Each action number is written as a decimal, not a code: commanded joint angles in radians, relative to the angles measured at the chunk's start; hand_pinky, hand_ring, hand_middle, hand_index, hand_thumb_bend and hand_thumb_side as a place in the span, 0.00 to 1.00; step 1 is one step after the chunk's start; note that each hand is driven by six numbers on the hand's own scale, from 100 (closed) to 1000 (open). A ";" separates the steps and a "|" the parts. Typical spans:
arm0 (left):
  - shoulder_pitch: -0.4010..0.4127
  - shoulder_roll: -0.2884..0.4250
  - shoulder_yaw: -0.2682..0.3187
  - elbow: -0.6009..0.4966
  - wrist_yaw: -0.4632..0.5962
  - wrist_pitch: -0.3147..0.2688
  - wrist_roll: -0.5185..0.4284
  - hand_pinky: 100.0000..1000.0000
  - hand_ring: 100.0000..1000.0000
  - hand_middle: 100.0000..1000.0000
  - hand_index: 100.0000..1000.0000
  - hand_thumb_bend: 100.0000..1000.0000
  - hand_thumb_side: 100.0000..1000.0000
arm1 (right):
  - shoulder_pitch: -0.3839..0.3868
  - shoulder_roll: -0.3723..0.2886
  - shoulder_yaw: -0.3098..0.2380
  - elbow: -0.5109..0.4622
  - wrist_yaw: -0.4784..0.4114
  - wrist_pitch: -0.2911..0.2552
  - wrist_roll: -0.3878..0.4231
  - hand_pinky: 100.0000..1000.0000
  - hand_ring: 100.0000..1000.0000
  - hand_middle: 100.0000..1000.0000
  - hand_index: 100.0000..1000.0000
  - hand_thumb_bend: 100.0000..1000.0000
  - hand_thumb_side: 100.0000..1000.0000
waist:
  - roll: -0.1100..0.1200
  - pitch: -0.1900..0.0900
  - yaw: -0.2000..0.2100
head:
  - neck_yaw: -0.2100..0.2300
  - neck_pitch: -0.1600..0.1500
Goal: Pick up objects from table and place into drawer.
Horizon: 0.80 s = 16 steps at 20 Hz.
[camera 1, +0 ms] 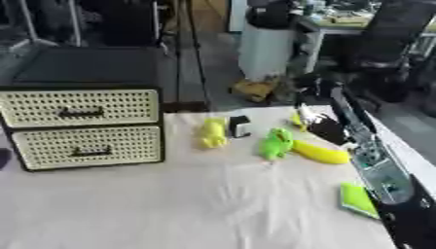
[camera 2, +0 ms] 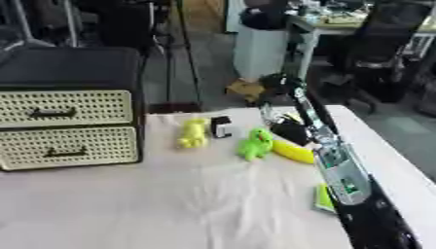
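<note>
A black drawer unit (camera 1: 85, 127) with two cream perforated drawers stands at the table's left, both drawers shut. In the middle of the table lie a yellow toy (camera 1: 212, 133), a small black and white object (camera 1: 239, 126), a green toy (camera 1: 276, 143) and a yellow banana (camera 1: 323, 154). My right arm comes in from the lower right, and my right hand (camera 1: 325, 128) hovers well above the table. A small yellow piece (camera 1: 296, 120) shows beside the hand. The hand is not touching the banana.
A flat green thing (camera 1: 358, 199) lies near the table's right edge, under my right forearm. A dark rounded shape (camera 1: 3, 158) shows at the left edge beside the lower drawer. Beyond the table's far edge are a white bin (camera 1: 265, 46) and a chair.
</note>
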 commanded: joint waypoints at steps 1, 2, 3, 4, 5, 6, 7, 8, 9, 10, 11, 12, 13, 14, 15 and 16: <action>-0.071 0.046 -0.049 0.049 -0.048 -0.023 -0.052 0.00 0.00 0.00 0.69 0.63 1.00 | -0.015 -0.015 0.001 -0.020 -0.001 -0.003 0.005 0.68 0.75 0.73 0.78 0.00 0.47 | 0.005 -0.013 -0.004 | 0.008 -0.004; -0.096 0.048 -0.065 0.074 -0.070 -0.033 -0.071 0.00 0.00 0.00 0.70 0.62 1.00 | -0.015 -0.014 0.002 -0.019 -0.002 -0.004 0.006 0.68 0.75 0.73 0.78 0.00 0.47 | 0.005 -0.013 -0.006 | 0.010 -0.004; -0.125 0.051 -0.083 0.106 -0.091 -0.042 -0.093 0.00 0.00 0.00 0.71 0.62 1.00 | -0.015 -0.013 0.003 -0.019 -0.002 -0.004 0.007 0.68 0.75 0.73 0.78 0.00 0.47 | 0.004 -0.014 -0.008 | 0.012 -0.004; -0.152 0.051 -0.100 0.139 -0.109 -0.052 -0.112 0.00 0.00 0.00 0.71 0.62 1.00 | -0.016 -0.012 0.005 -0.019 -0.003 -0.005 0.008 0.68 0.75 0.73 0.78 0.00 0.47 | 0.004 -0.014 -0.010 | 0.014 -0.003; -0.181 0.051 -0.118 0.175 -0.125 -0.063 -0.129 0.00 0.00 0.00 0.72 0.62 1.00 | -0.016 -0.011 0.006 -0.018 -0.003 -0.005 0.010 0.68 0.75 0.73 0.78 0.00 0.47 | 0.004 -0.014 -0.013 | 0.016 -0.002; -0.206 0.050 -0.133 0.211 -0.138 -0.073 -0.141 0.00 0.00 0.00 0.72 0.63 1.00 | -0.017 -0.011 0.008 -0.018 -0.004 -0.006 0.011 0.68 0.75 0.73 0.78 0.00 0.46 | 0.003 -0.014 -0.014 | 0.018 -0.001; -0.236 0.047 -0.150 0.252 -0.157 -0.083 -0.154 0.00 0.00 0.00 0.72 0.62 1.00 | -0.017 -0.009 0.009 -0.017 -0.004 -0.006 0.012 0.68 0.75 0.73 0.78 0.00 0.47 | 0.003 -0.014 -0.017 | 0.022 0.001; -0.265 0.042 -0.164 0.294 -0.174 -0.093 -0.164 0.00 0.00 0.00 0.72 0.62 1.00 | -0.017 -0.008 0.010 -0.017 -0.005 -0.007 0.013 0.68 0.75 0.73 0.78 0.00 0.47 | 0.003 -0.014 -0.020 | 0.024 0.003; -0.293 0.036 -0.176 0.337 -0.195 -0.103 -0.171 0.00 0.00 0.00 0.73 0.62 1.00 | -0.017 -0.006 0.012 -0.016 -0.006 -0.007 0.015 0.68 0.75 0.73 0.78 0.00 0.47 | 0.003 -0.014 -0.022 | 0.026 0.005; -0.318 0.030 -0.187 0.378 -0.216 -0.113 -0.176 0.00 0.00 0.00 0.73 0.61 1.00 | -0.017 -0.005 0.014 -0.016 -0.007 -0.008 0.017 0.68 0.75 0.73 0.78 0.00 0.47 | 0.002 -0.014 -0.025 | 0.029 0.007; -0.344 0.021 -0.197 0.422 -0.240 -0.123 -0.181 0.00 0.00 0.00 0.74 0.60 1.00 | -0.018 -0.003 0.016 -0.016 -0.008 -0.009 0.019 0.68 0.75 0.73 0.78 0.00 0.47 | 0.002 -0.014 -0.028 | 0.032 0.010; -0.366 0.012 -0.204 0.461 -0.265 -0.133 -0.183 0.00 0.00 0.00 0.74 0.60 1.00 | -0.018 -0.002 0.017 -0.016 -0.009 -0.009 0.020 0.68 0.75 0.73 0.78 0.00 0.47 | 0.002 -0.014 -0.031 | 0.035 0.012; -0.387 0.001 -0.210 0.499 -0.291 -0.145 -0.184 0.00 0.00 0.00 0.74 0.60 1.00 | -0.019 0.000 0.019 -0.016 -0.010 -0.010 0.022 0.68 0.75 0.73 0.78 0.00 0.47 | 0.002 -0.015 -0.034 | 0.038 0.013; -0.405 -0.009 -0.213 0.534 -0.313 -0.157 -0.183 0.00 0.00 0.00 0.74 0.59 1.00 | -0.019 0.001 0.020 -0.016 -0.011 -0.011 0.023 0.68 0.75 0.73 0.78 0.00 0.47 | 0.002 -0.015 -0.037 | 0.040 0.014; -0.423 -0.021 -0.215 0.570 -0.334 -0.166 -0.180 0.00 0.00 0.00 0.74 0.59 1.00 | -0.020 0.002 0.022 -0.016 -0.012 -0.011 0.025 0.68 0.75 0.73 0.78 0.00 0.47 | 0.001 -0.015 -0.040 | 0.042 0.015; -0.438 -0.032 -0.216 0.601 -0.353 -0.174 -0.174 0.00 0.00 0.00 0.74 0.59 1.00 | -0.021 0.003 0.023 -0.016 -0.013 -0.012 0.026 0.68 0.75 0.73 0.78 0.00 0.47 | 0.000 -0.014 -0.042 | 0.044 0.016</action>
